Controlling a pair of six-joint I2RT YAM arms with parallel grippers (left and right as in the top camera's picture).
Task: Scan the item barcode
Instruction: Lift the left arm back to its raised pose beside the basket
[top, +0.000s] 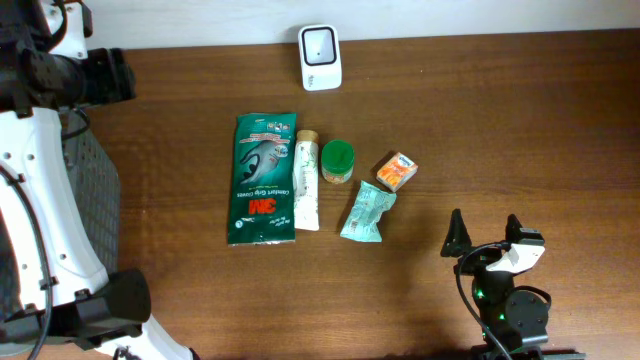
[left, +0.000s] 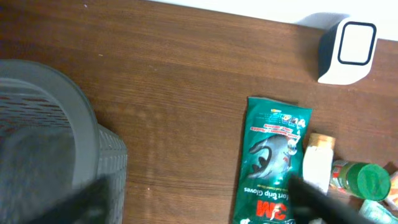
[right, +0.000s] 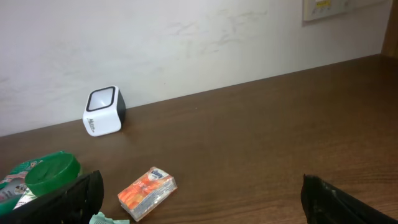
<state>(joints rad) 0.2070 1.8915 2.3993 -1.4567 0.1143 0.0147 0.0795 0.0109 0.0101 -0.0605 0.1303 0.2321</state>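
The small orange cardboard packet (top: 397, 171) is the item nearest my right gripper (top: 485, 235), so I judge it the likeliest one to scan. It lies flat on the dark wooden counter (top: 520, 120), and nothing is lifted yet. My right gripper stands wide open and empty at the near edge. My left gripper (left: 205, 208) is off to the side by the grey mesh basket (top: 92, 175); its blurred fingers look spread, with nothing between them.

Beside the packet lie a crumpled teal foil pouch (top: 367, 212), a green-lidded jar (top: 338, 160), a white tube (top: 307, 180) and a flat green glove packet (top: 264, 178), all close together. Farthest off, by the wall, sits the white box-shaped scanner (top: 320, 58).

The crowding is the risk: closing on the packet could knock the pouch or roll the jar. I cannot see any barcode, so I might present the wrong face to the scanner.
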